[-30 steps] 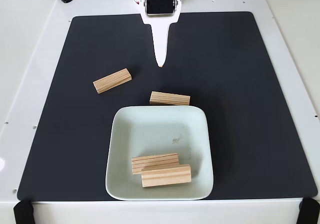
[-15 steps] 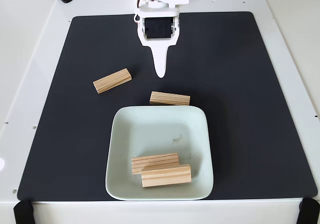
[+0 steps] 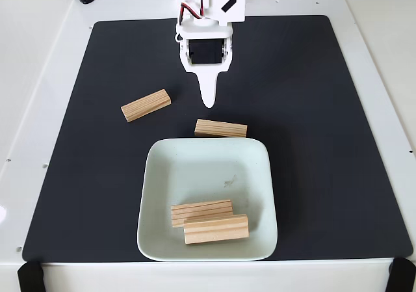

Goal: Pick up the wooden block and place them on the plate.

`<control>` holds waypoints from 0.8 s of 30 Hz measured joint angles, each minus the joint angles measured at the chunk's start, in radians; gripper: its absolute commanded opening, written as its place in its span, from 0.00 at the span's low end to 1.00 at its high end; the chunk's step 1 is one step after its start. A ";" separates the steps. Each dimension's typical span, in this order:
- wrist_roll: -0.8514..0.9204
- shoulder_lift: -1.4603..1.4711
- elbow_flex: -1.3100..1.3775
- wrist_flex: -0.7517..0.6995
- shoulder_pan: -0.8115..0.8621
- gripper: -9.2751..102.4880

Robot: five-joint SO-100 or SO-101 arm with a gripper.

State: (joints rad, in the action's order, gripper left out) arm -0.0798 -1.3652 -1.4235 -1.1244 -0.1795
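Taking the plate (image 3: 207,168) as the dial's centre in the fixed view, one wooden block (image 3: 145,105) lies loose on the black mat (image 3: 325,123) at about ten o'clock, well apart from the rim and angled, so it awaits a pick. A second block (image 3: 221,128) lies at twelve o'clock, just beside the plate's far rim, also on the mat. Two more blocks (image 3: 202,212) (image 3: 216,229) rest inside the plate toward six o'clock, touching one another, which I judge to be half the job done. The gripper (image 3: 208,102) hangs at twelve o'clock beyond the near block, holding nothing. Its white fingers read as one tapering point, so whether a gap stands between them I cannot tell. The white bench (image 3: 39,77) borders the mat.
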 measured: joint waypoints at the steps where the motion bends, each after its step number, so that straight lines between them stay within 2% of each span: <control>1: 0.000 0.000 0.000 0.000 0.000 0.09; 8: 0.000 0.000 0.000 0.000 0.000 0.21; 24: 0.000 0.000 -0.052 0.000 0.035 0.22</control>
State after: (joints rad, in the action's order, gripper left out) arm -0.0798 -1.3652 -1.4757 -1.1244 -0.1442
